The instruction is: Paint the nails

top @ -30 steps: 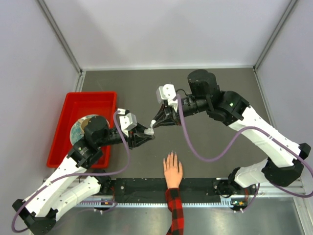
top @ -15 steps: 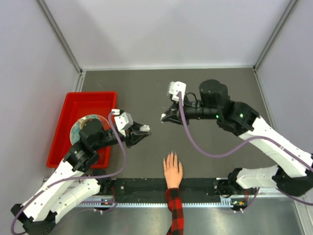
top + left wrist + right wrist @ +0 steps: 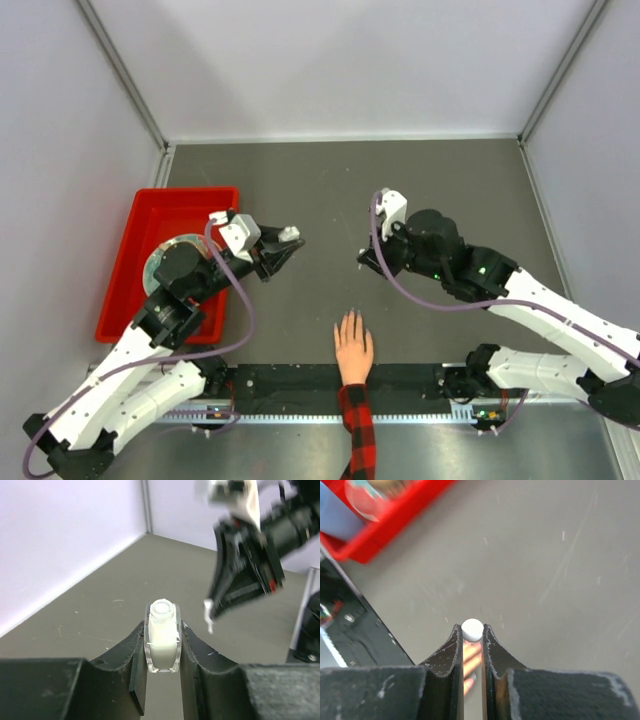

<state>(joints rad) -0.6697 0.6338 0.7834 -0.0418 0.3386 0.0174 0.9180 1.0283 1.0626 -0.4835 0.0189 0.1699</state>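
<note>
Matte grey table point(image 3: 330, 190), faintly scratched, is enclosed by smooth pale walls. A glossy red plastic tray point(image 3: 165, 205), rectangular, lies at its left edge. Near the front rail a light-skinned hand point(image 3: 353, 350) in a plaid sleeve rests flat, its tiny pale nails point(image 3: 350, 316) pointing toward the back wall. The left gripper point(image 3: 283, 243) clamps a square, uncapped clear glass bottle point(image 3: 162, 645) of white fluid. The right gripper point(image 3: 366, 260), jaws narrow, pinches a round white cap point(image 3: 472, 629) above the fingers.
</note>
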